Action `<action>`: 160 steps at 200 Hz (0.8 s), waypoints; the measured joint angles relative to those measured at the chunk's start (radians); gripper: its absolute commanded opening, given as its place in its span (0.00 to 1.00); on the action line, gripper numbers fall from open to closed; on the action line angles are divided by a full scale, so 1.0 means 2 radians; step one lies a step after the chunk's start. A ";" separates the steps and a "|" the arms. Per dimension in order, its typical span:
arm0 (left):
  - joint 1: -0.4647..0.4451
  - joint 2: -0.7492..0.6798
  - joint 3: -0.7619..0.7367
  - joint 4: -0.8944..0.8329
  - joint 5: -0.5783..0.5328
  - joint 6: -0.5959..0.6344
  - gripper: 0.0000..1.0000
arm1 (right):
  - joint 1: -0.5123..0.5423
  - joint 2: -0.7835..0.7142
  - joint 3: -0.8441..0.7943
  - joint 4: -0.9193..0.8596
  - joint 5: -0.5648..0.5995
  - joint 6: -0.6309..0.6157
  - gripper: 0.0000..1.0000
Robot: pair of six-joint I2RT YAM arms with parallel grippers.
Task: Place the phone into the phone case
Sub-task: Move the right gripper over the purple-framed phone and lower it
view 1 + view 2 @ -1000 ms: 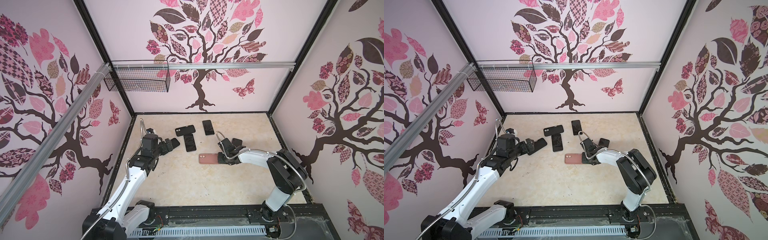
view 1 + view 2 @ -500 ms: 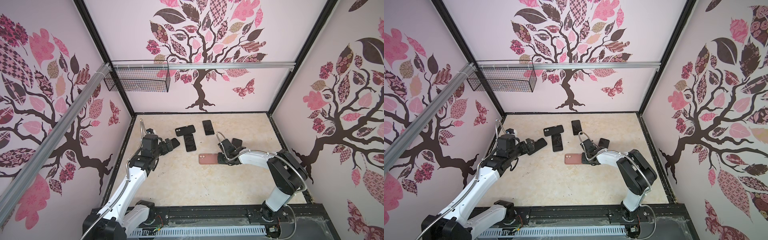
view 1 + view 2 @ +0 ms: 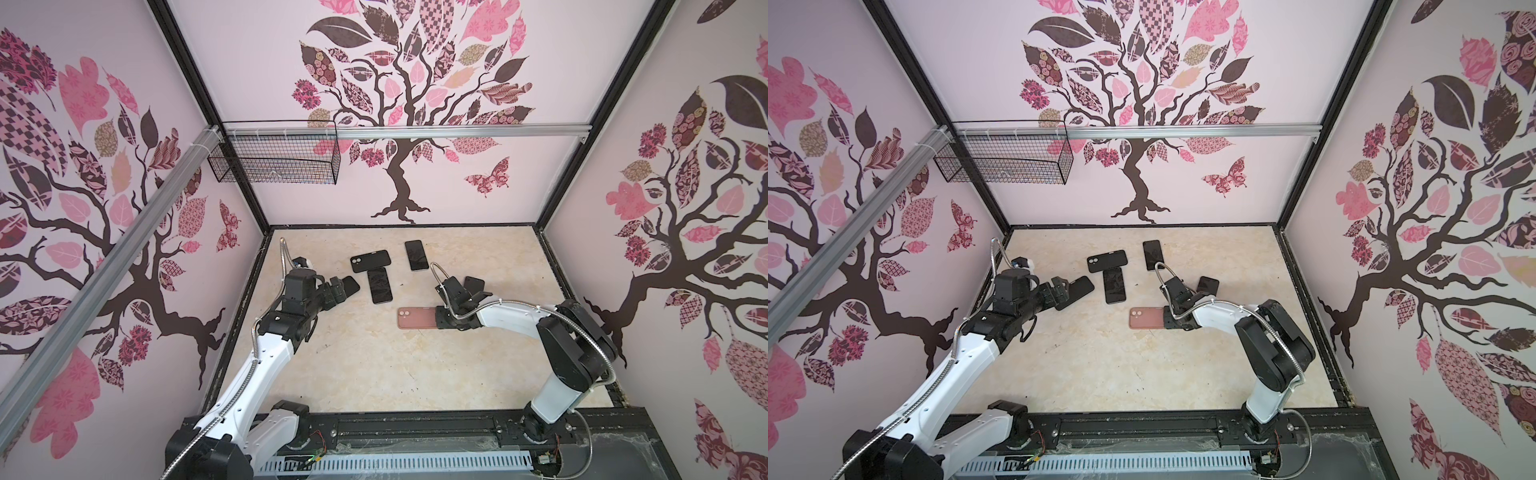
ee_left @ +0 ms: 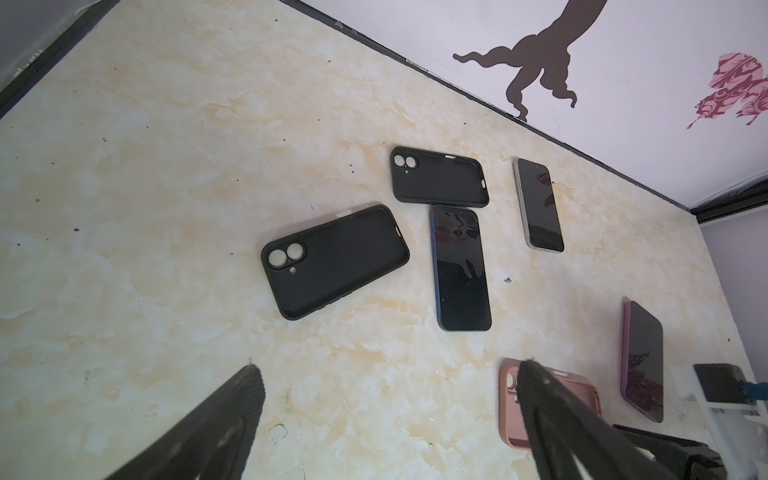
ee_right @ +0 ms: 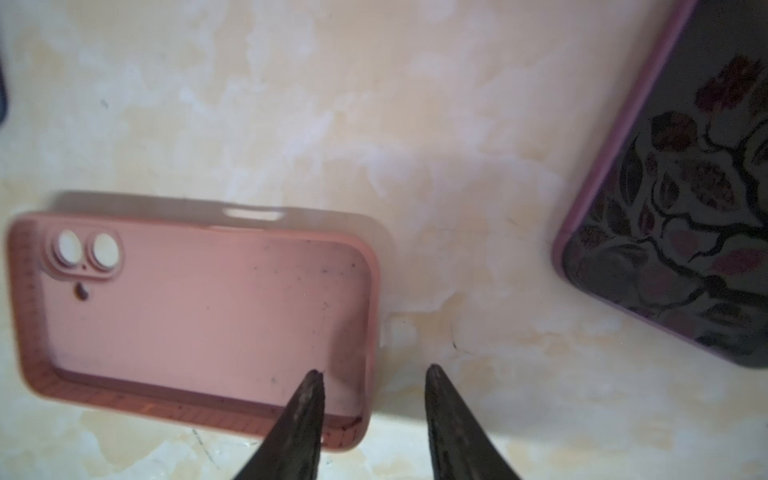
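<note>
Straddling one end of the case (image 5: 199,316), right gripper (image 5: 372,368) stands half-open, holding nothing; left gripper (image 4: 389,363) gapes empty. Next, probably: fetch the phone (image 5: 685,208).

Marbled table (image 3: 374,374): pink case (image 5: 199,316), far black case (image 3: 370,260), left black case (image 4: 334,262), blue phone (image 4: 461,268), grey phone (image 4: 539,205), purple phone (image 4: 642,361); all flat.

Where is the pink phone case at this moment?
In both top views the pink phone case lies flat near the middle of the table, nearer the robot's base than the dark phone; the fingers of the right gripper straddle its right end.
</note>
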 measured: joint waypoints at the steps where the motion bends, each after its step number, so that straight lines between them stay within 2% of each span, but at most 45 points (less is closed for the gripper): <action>1: 0.000 0.000 0.000 0.000 0.000 0.000 0.98 | 0.000 -0.001 0.001 -0.001 0.001 -0.001 0.68; 29: 0.000 0.000 0.000 0.000 0.002 0.000 0.98 | 0.000 -0.028 0.020 -0.026 0.027 -0.021 0.99; 79: 0.000 0.000 0.000 -0.003 0.008 0.000 0.98 | -0.025 -0.058 0.036 -0.032 0.076 -0.054 1.00; 128: 0.000 -0.011 0.000 -0.018 0.010 0.000 0.98 | -0.118 -0.056 0.030 -0.009 0.073 -0.060 1.00; 160: 0.000 -0.016 0.000 -0.021 0.017 0.001 0.98 | -0.140 -0.035 0.029 0.009 0.059 -0.058 1.00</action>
